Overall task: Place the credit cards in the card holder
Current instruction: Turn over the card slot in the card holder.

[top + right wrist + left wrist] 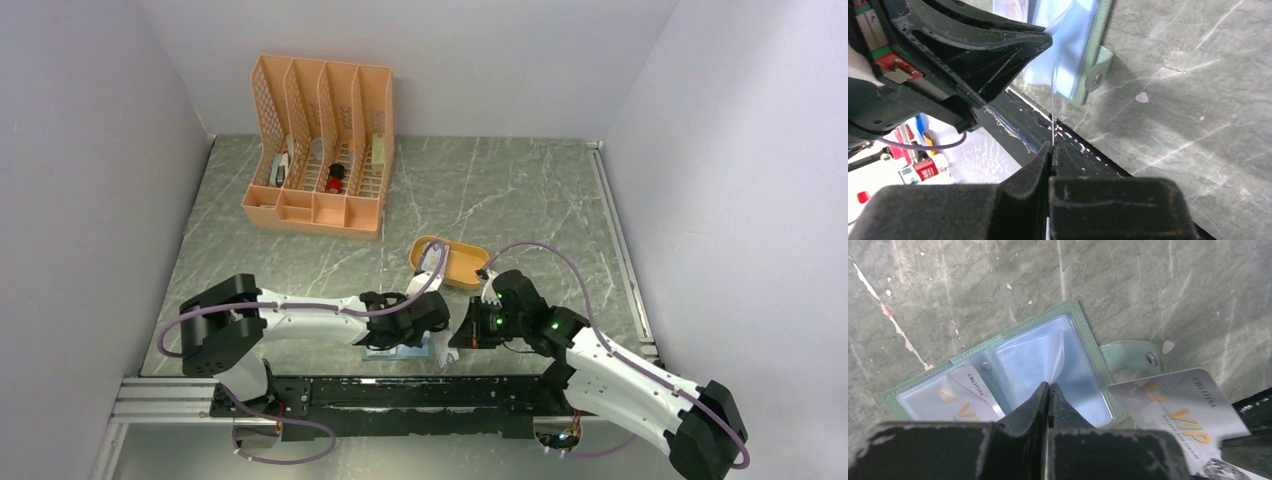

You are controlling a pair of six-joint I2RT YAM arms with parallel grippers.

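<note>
Done: one card (965, 402) sleeved in the open card holder (1018, 365) on the surface (1148, 290).
Left fingers (1030, 407): pinching a clear sleeve (1035, 357).
Right fingers (1030, 172): pinching the second card (1178, 410), which we judge not yet inserted.

Left wrist: my left gripper (1049, 389) blocks the near edge of the card holder (1018, 360) and half the sleeved credit card (970, 386); second credit card (1173, 410) runs off the bottom edge. Right wrist gets it edge-on (face unreadable). Organizer (268, 100) contents too small for me to name.
</note>
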